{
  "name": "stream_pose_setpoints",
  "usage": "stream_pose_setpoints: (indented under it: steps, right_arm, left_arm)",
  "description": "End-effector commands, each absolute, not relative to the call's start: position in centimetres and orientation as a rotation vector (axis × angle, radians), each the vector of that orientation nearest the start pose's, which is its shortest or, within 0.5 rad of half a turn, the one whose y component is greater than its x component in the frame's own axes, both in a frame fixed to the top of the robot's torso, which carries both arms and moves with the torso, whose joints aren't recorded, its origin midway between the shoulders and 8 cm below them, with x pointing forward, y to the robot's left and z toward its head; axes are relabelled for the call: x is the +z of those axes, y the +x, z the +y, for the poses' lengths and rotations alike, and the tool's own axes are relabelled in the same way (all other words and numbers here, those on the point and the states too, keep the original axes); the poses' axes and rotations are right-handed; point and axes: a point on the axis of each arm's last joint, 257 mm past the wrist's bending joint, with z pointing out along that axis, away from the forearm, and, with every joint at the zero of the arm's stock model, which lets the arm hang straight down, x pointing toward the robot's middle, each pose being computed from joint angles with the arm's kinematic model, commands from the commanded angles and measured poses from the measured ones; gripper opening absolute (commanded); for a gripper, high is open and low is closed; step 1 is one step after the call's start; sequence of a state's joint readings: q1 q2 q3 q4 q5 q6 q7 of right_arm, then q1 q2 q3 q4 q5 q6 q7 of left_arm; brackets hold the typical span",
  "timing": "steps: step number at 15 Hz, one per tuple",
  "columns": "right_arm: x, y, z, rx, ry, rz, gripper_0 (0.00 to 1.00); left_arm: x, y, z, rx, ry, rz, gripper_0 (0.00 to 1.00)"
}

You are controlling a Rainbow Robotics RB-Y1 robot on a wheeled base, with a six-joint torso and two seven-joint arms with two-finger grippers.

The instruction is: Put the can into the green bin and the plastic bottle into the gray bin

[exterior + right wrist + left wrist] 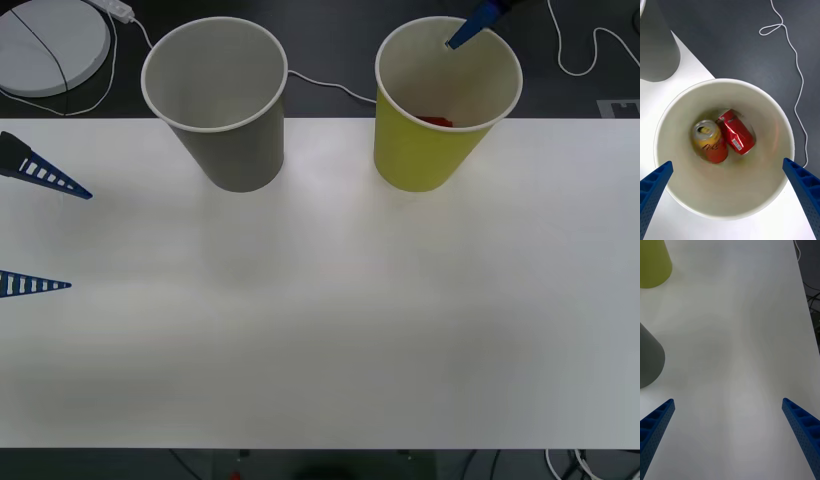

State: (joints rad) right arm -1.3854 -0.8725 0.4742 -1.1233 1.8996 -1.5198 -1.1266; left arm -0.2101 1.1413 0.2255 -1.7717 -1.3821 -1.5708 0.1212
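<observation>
1. White desk (pixel 320 330) fills most of the scene, dark floor behind its far edge.
2. Gray bin (pixel 215 100) and green bin (pixel 445 105) both stand at the far edge.
3. Right pincer (pixel 728 195) hangs wide open over the green bin; pulling away carelessly could clip the rim and tip it.
4. Left pincer (pixel 45 230) sits open at the left edge.
5. Can (pixel 710 141) lies in the green bin, touching a crushed red can (pixel 735 132).
</observation>
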Motion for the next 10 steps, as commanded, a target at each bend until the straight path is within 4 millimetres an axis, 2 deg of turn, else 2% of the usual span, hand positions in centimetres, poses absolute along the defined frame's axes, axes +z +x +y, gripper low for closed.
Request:
stream_pose_setpoints:
  steps: [1,6,10]
  right_arm:
    - [5.8,57.8,-20.6,0.080,-1.114,2.201,1.00]
    - [6.7,54.9,-21.0,0.200,-1.191,2.153,1.00]
    - [6.1,52.7,-21.7,0.197,-1.261,2.053,1.00]
  left_arm:
    - [-10.4,37.8,30.7,-0.200,1.881,1.546,1.00]
    - [-10.4,37.8,30.7,-0.200,1.881,1.546,1.00]
    - [-10.4,37.8,30.7,-0.200,1.881,1.546,1.00]
